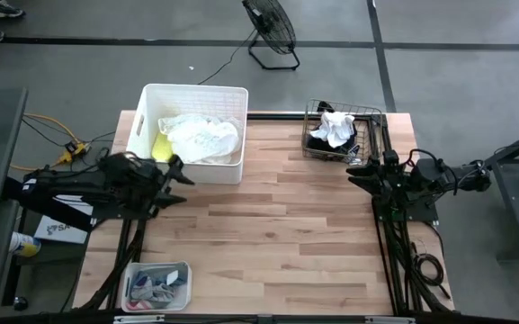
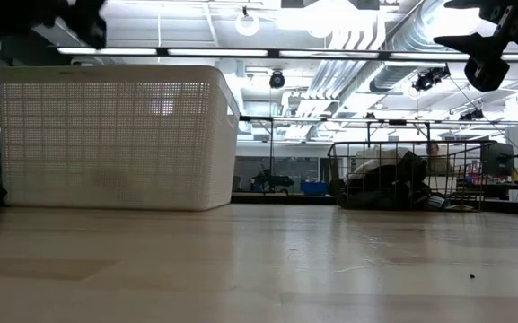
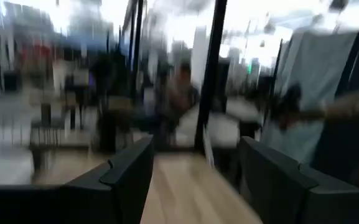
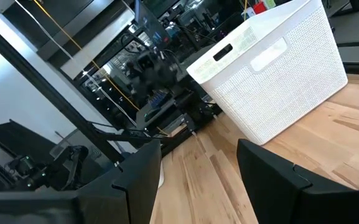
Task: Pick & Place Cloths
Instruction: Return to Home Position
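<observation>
1. High view: the left gripper [image 1: 178,177] hangs over the left edge of the table [image 1: 277,243], and the right gripper [image 1: 356,171] hangs over its right edge. A white cloth [image 1: 203,139] and a yellow cloth [image 1: 161,148] lie in the big white bin [image 1: 196,88]. There are white and black cloths [image 1: 335,128] in the wire basket [image 1: 383,135] and socks [image 1: 156,286] in the small bin [image 1: 156,265].
2. Low view: the big white bin [image 2: 115,135] and the wire basket [image 2: 402,175] stand well apart on the table.
3. Left wrist view: blurred; the left gripper's fingers [image 3: 129,174] are apart over bare wood.
4. Right wrist view: the right gripper's fingers [image 4: 139,174] are apart and face the big white bin [image 4: 279,81].
</observation>
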Controlling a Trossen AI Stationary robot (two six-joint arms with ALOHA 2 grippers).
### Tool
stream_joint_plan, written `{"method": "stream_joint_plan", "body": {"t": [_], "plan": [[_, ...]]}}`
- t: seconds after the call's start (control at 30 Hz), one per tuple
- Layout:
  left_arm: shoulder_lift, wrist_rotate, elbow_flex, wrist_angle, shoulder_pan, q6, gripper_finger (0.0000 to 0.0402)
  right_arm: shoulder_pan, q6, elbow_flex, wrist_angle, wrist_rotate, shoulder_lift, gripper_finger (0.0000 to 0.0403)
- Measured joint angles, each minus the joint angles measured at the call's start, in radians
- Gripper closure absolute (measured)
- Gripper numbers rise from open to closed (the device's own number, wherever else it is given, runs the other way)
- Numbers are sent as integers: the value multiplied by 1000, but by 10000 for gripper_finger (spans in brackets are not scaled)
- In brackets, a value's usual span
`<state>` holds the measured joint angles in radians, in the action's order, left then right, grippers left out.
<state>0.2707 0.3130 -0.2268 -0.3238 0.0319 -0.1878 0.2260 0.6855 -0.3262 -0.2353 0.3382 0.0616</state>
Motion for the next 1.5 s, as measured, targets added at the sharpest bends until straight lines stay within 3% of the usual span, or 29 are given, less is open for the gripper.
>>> {"method": "stream_joint_plan", "body": {"t": [0.1, 0.23, 0.43, 0.7, 0.97, 1.13, 1.33, 1.5], "plan": [[1, -36, 0, 117, 0, -4, 169, 0, -3, 0, 0, 0, 0, 199], [0, -85, 0, 141, 1, 1, 169, 0, -4, 0, -1, -1, 0, 199], [-1, -45, 52, 120, 0, -4, 169, 0, -5, 0, -1, -4, 0, 199], [-1, -41, 189, -85, 0, -56, 169, 0, 2, 0, -1, -4, 0, 199], [0, -51, 200, 1, 0, -79, 169, 0, 10, 0, 0, 1, 0, 199], [-1, -119, 201, 25, 0, -79, 169, 0, -28, 0, 16, 25, 0, 199], [-1, -190, 203, 34, 0, -79, 169, 0, -141, 82, 187, 57, 0, 199], [-1, -193, 204, 34, 0, -87, 169, 0, -136, 206, 324, 78, 0, 199]]}}
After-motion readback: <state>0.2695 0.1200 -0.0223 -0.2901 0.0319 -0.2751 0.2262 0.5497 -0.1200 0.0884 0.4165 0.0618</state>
